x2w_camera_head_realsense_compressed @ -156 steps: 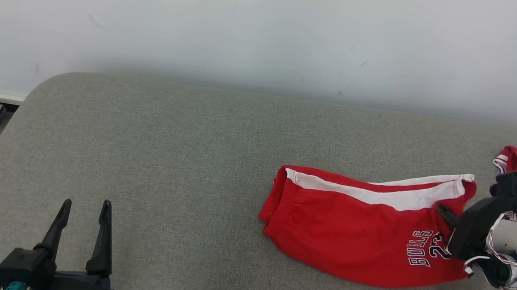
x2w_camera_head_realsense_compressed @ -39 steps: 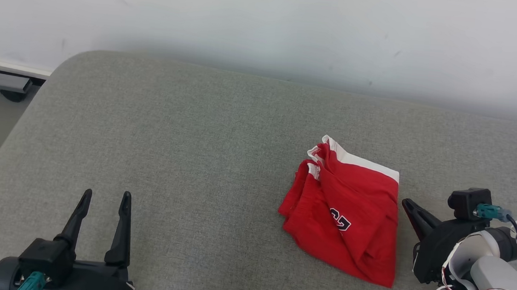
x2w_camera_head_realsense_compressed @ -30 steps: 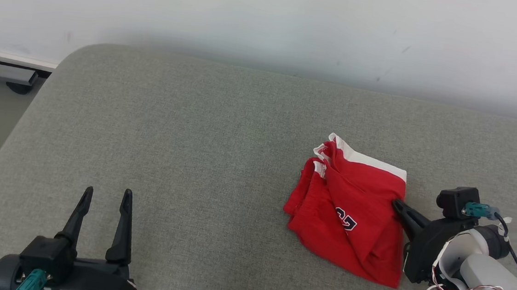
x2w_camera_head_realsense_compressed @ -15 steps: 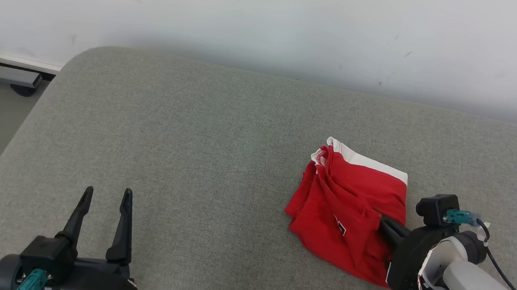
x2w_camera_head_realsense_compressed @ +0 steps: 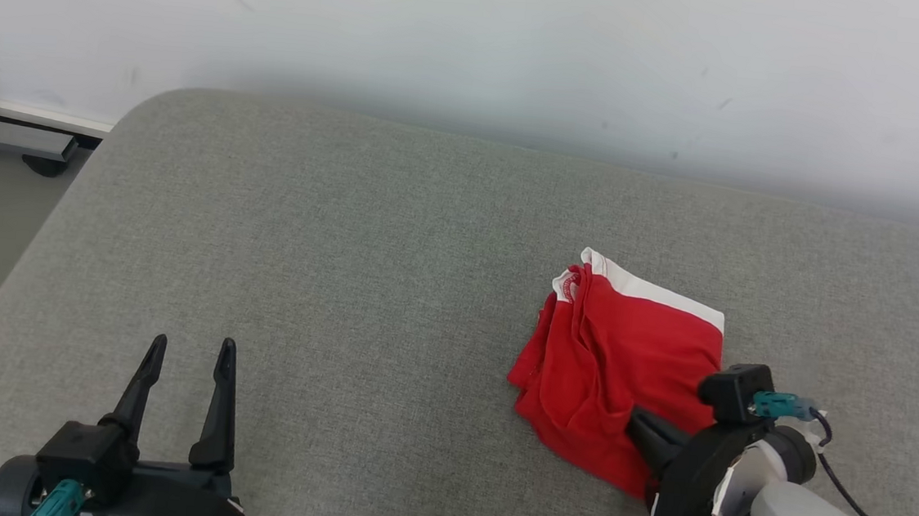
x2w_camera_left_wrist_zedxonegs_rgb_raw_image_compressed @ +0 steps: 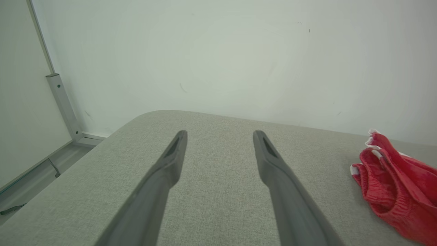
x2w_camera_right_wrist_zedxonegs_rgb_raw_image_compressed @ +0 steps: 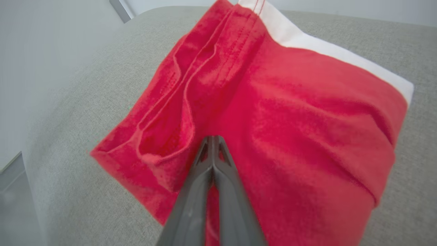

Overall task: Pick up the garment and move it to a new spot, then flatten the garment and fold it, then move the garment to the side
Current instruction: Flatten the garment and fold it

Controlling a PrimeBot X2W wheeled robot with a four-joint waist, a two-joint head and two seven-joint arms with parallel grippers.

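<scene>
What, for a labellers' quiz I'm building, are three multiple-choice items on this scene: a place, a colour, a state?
1. Where on the grey pad do the shorts lie? A) at its left edge B) right of its middle C) on the floor
2. What colour is the shorts' stripe? A) white B) blue C) yellow
3. How are the left tool and right tool set? A) both open B) left open, right shut C) left shut, right open
1 B: the head view shows them right of centre. 2 A: a white band edges the red cloth. 3 B: the left stands wide apart, the right is pressed closed.
</scene>
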